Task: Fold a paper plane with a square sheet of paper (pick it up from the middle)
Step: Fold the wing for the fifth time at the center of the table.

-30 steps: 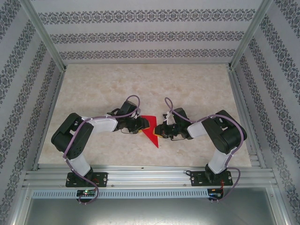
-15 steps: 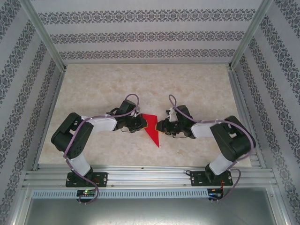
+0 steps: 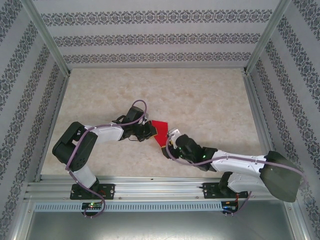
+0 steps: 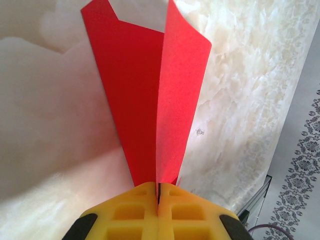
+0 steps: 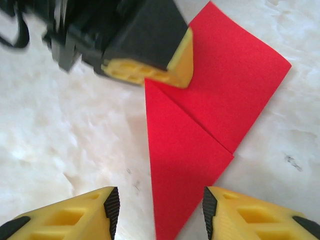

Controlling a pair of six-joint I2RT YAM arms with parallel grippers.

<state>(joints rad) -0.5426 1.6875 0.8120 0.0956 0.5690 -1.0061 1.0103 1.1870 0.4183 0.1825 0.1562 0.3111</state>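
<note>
Now right hand (image 5: 160, 212) released, jaws apart, swung nearward; left hand (image 4: 158, 192) pinches paper plane (image 4: 150, 100) edge.

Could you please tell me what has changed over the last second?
The right gripper left the right edge of the red paper, opened, and swung back toward the near edge; its jaws now straddle the paper's near tip. The left gripper has closed on the paper's left side, and the paper has barely moved.
</note>
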